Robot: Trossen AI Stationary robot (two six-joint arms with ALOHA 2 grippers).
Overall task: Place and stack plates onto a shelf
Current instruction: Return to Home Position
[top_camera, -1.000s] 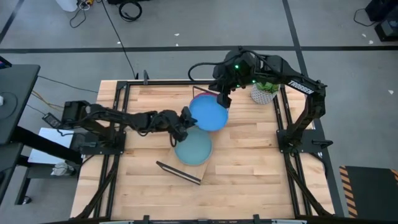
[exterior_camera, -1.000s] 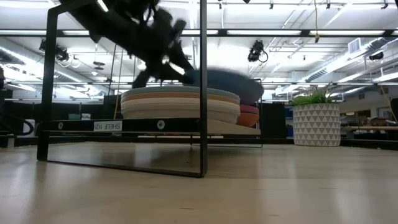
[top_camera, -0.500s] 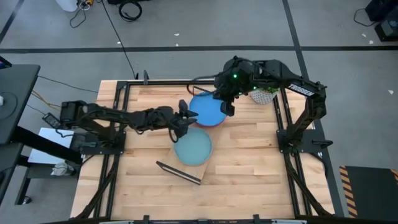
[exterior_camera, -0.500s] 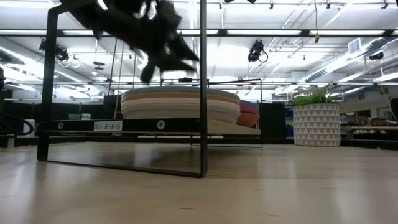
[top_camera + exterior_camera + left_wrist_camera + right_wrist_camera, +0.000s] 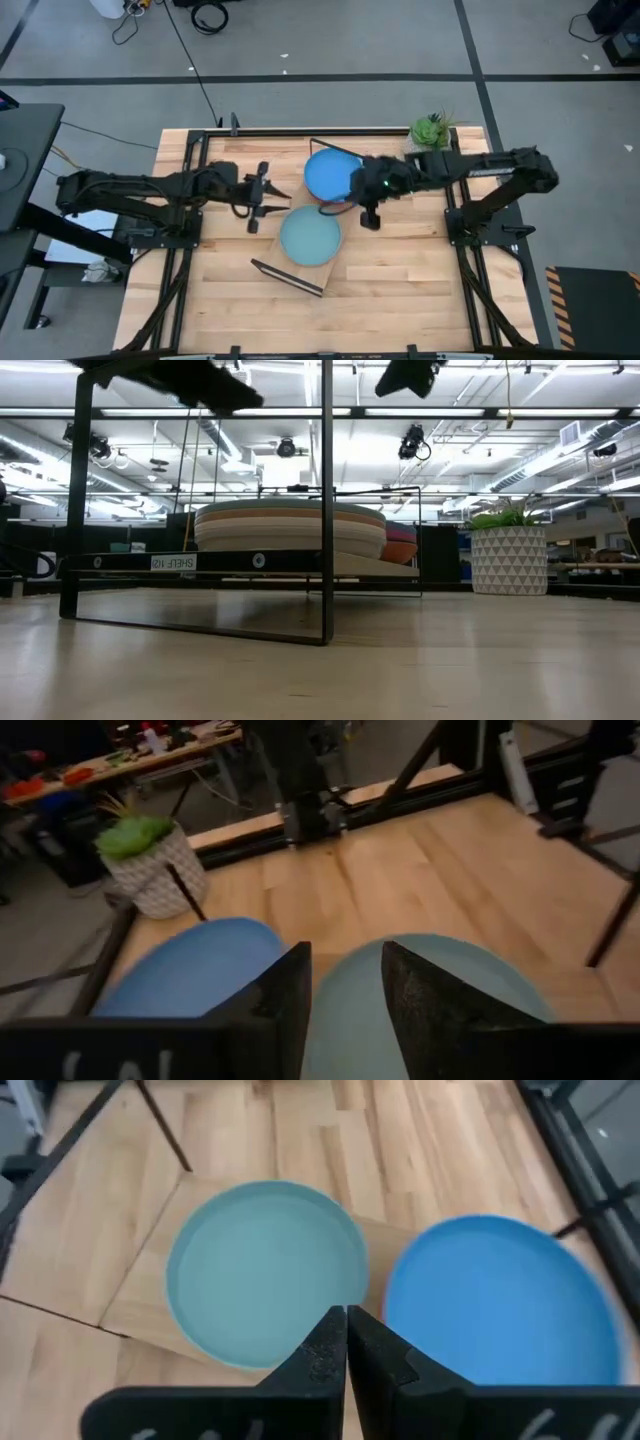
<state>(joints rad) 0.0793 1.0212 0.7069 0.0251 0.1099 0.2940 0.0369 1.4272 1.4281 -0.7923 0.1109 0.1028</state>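
Observation:
Two stacks of plates stand on the shelf (image 5: 322,272), a light wooden board with a black wire frame. A light blue plate (image 5: 310,238) lies flat on top of the near stack, and a bright blue plate (image 5: 333,177) tops the far one. The low view shows the near stack's (image 5: 290,530) cream and tan edges, with pink and orange edges (image 5: 400,546) behind. My left gripper (image 5: 278,199) is open and hovers left of the stacks. My right gripper (image 5: 369,222) is shut and hovers right of them. In the wrist views each gripper, left (image 5: 345,990) and right (image 5: 346,1342), looks at both top plates.
A potted plant (image 5: 430,132) in a white patterned pot (image 5: 508,560) stands at the table's far right corner. Black frame rails run along the table's left side (image 5: 190,190) and right side (image 5: 455,190). Bare slatted tabletop (image 5: 400,290) lies in front of the shelf.
The bright blue plate, tilted above the far stack a second ago, has come down and now lies flat on it. My left gripper has drawn back toward the table's left edge. My right gripper has moved from the plate's far side toward the near edge, right of the stacks.

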